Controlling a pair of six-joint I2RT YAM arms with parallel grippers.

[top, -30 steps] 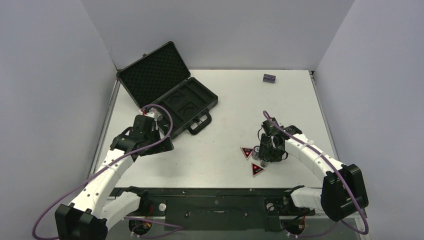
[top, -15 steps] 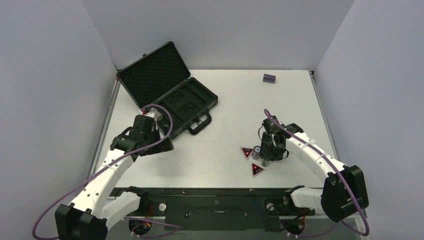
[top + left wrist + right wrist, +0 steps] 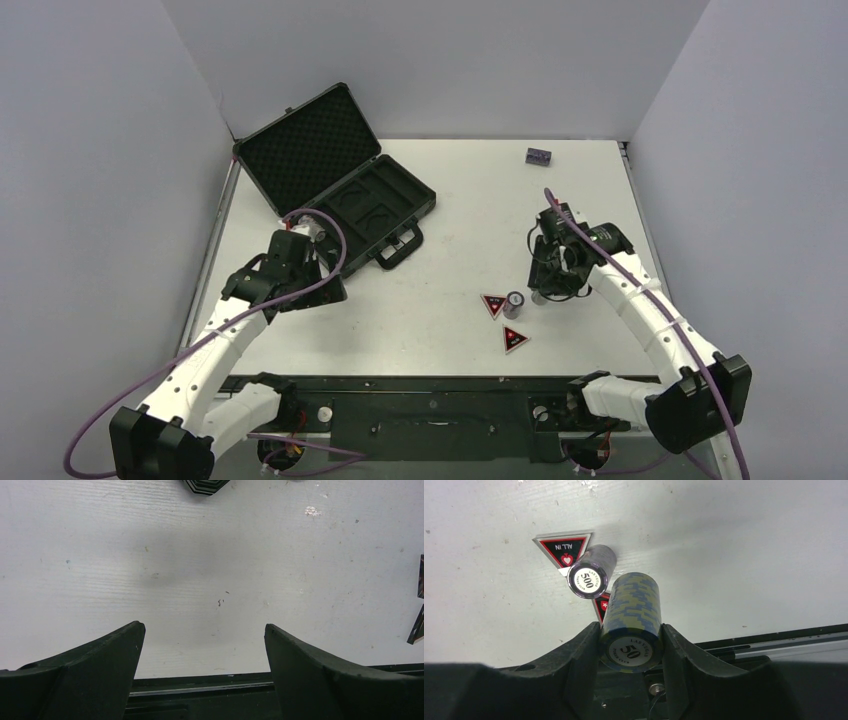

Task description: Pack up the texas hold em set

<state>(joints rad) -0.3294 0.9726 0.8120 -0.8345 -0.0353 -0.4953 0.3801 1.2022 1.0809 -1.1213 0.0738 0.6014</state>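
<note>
Right wrist: right gripper (image 3: 630, 632) clamped on one chip stack (image 3: 634, 597), presumably bound for the open case (image 3: 305, 150); left gripper (image 3: 205, 630) fingers apart, empty.

Back wall (image 3: 430, 60): plain pale grey panel, unmarked, meeting both side panels at the corners.
Left wall (image 3: 90, 200): same grey, running along the table's left edge.
Right wall (image 3: 760, 180): same grey, closing the right side.
Table (image 3: 470, 200): white matte top, flecked with small dark specks and faint scuffs up close.
Near edge: black metal rail (image 3: 450, 385) across the table's front.
Light: soft and even; shadows faint and blurred.
</note>
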